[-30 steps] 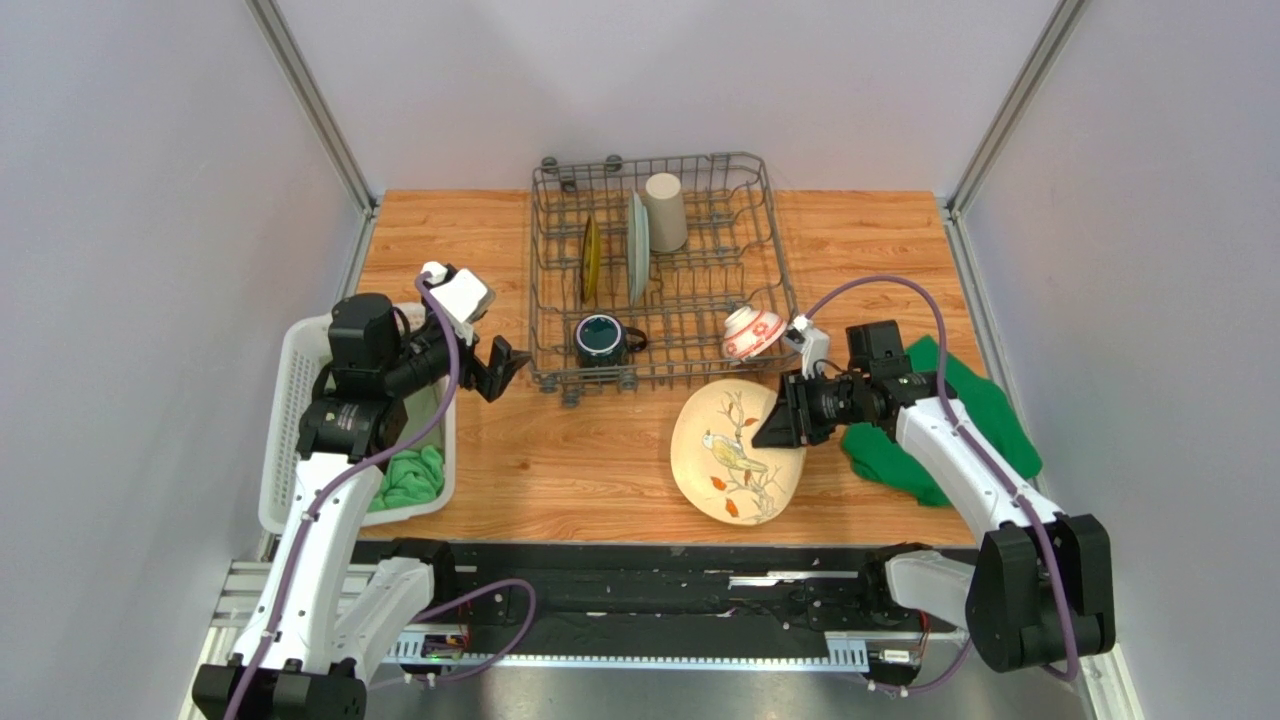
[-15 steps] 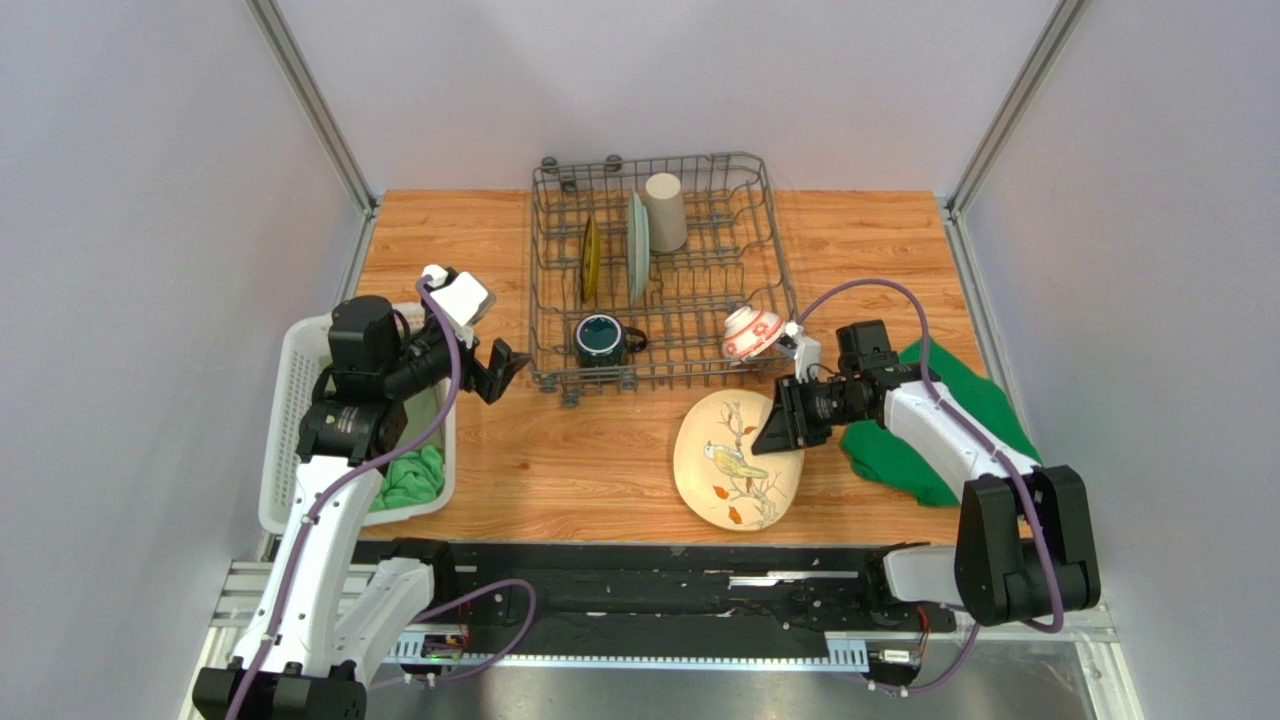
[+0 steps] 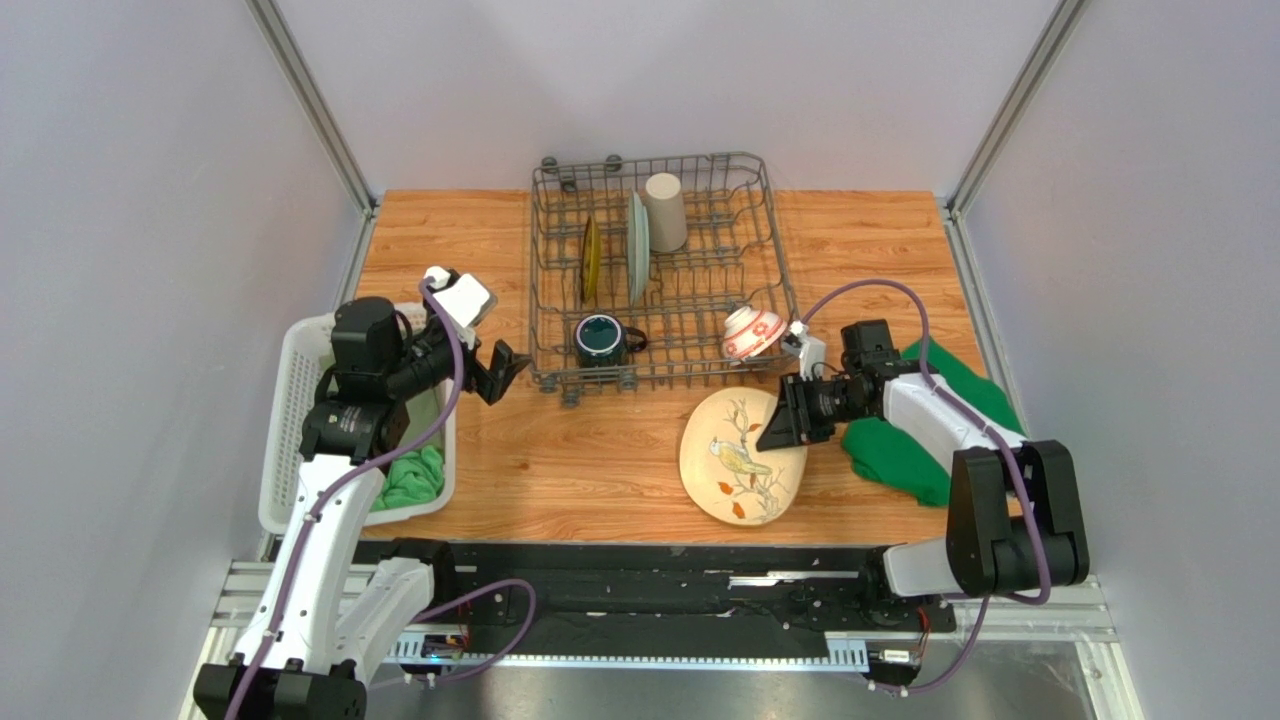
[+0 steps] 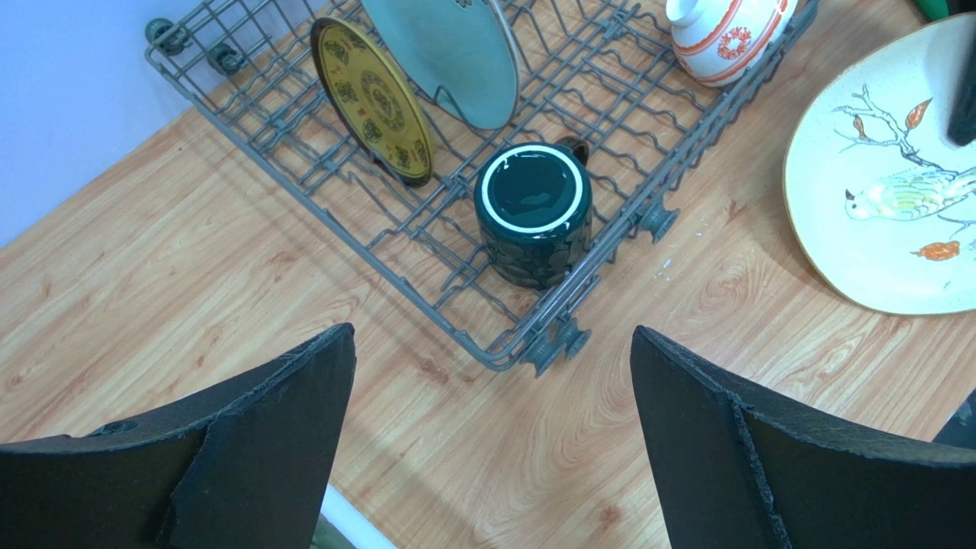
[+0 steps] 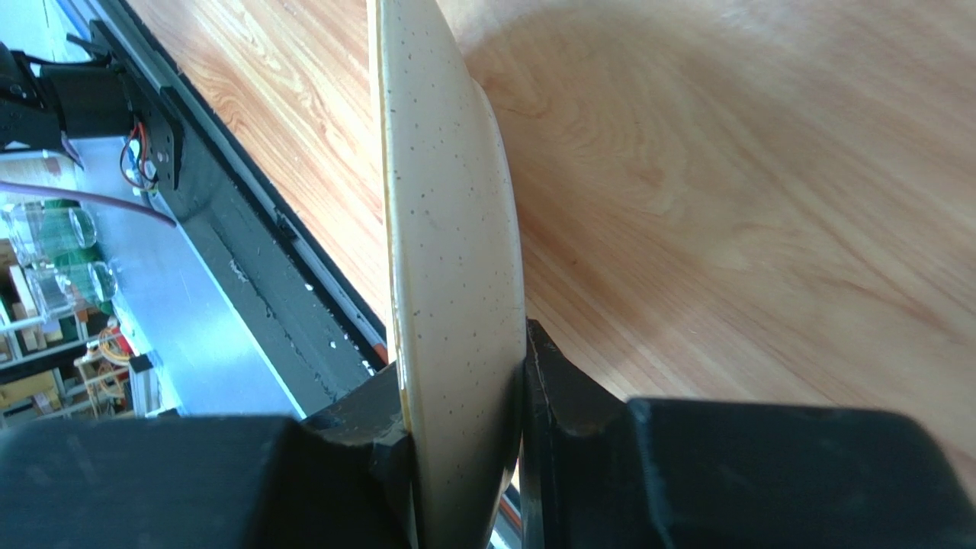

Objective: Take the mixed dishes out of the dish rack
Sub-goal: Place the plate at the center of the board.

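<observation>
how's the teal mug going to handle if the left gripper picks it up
The teal mug looks like glazed ceramic: likely rigid, breakable, fairly heavy. Its glossy wall may slip. Standing on end in the dish rack, it shouldn't roll.

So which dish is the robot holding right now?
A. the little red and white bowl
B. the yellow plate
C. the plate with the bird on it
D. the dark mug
C: the right gripper is clamped on the rim of the bird plate, outside the dish rack. The mug, bowl and yellow plate sit in the rack, untouched.
</observation>
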Tool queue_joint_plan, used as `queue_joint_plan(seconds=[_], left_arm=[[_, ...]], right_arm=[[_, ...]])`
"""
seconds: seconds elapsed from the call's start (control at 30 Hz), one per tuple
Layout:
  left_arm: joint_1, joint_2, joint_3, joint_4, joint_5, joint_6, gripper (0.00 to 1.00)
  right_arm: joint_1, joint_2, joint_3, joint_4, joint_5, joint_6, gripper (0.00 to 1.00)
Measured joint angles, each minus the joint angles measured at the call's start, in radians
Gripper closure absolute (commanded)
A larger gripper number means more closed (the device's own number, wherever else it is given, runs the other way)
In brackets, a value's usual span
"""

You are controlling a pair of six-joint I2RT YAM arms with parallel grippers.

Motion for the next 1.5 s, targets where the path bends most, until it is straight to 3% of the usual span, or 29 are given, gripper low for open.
queue_joint_plan(seconds=[0.5, 0.9, 1.13, 1.5], left_arm=[[0.000, -0.008, -0.032, 0.008, 0.000, 0.007, 0.02], [0.000, -0.016, -0.042, 0.023, 0.000, 0.024, 0.02], [0.000, -0.008, -0.045, 0.040, 0.000, 0.024, 0.02], [0.000, -0.004, -0.047, 0.045, 0.000, 0.025, 0.02]], right_arm=[[-0.054, 0.056, 0.006, 0.002, -0.030, -0.011, 1.00], [-0.055, 0.128, 0.036, 0.000, -0.038, 0.028, 0.77], [-0.055, 0.175, 0.045, 0.023, -0.003, 0.034, 0.53], [-0.060, 0.197, 0.046, 0.031, 0.081, 0.044, 0.43]])
